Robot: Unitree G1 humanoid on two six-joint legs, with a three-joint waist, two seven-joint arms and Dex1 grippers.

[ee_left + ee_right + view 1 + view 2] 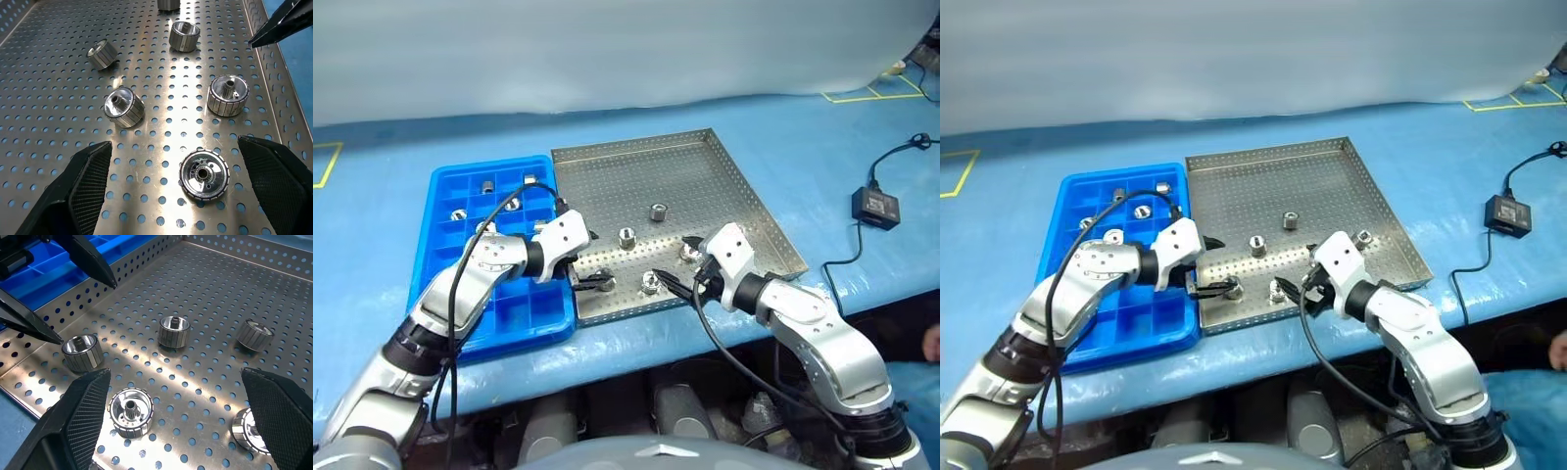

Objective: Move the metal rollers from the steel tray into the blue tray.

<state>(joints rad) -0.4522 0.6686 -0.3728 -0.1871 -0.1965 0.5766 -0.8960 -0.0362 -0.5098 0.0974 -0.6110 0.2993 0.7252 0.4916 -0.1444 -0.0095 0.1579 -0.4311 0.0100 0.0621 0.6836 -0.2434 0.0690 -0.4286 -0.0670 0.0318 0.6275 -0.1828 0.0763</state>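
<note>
The steel tray (705, 166) lies in the middle of the table, with the blue tray (440, 284) against its left side. Several metal rollers (658, 211) are scattered over the steel tray's near half, and several more (513, 204) sit in far compartments of the blue tray. My left gripper (594, 259) is open low over the steel tray's front left corner, with one roller (204, 174) lying between its fingers (83, 186). My right gripper (680, 269) is open over the front edge, with a roller (130, 412) lying between its fingers (80, 423).
A small black box (876, 208) with a cable lies on the blue table cover to the right of the steel tray. Yellow tape marks (867, 95) show at the far right. A person's hand (931, 343) is at the right edge.
</note>
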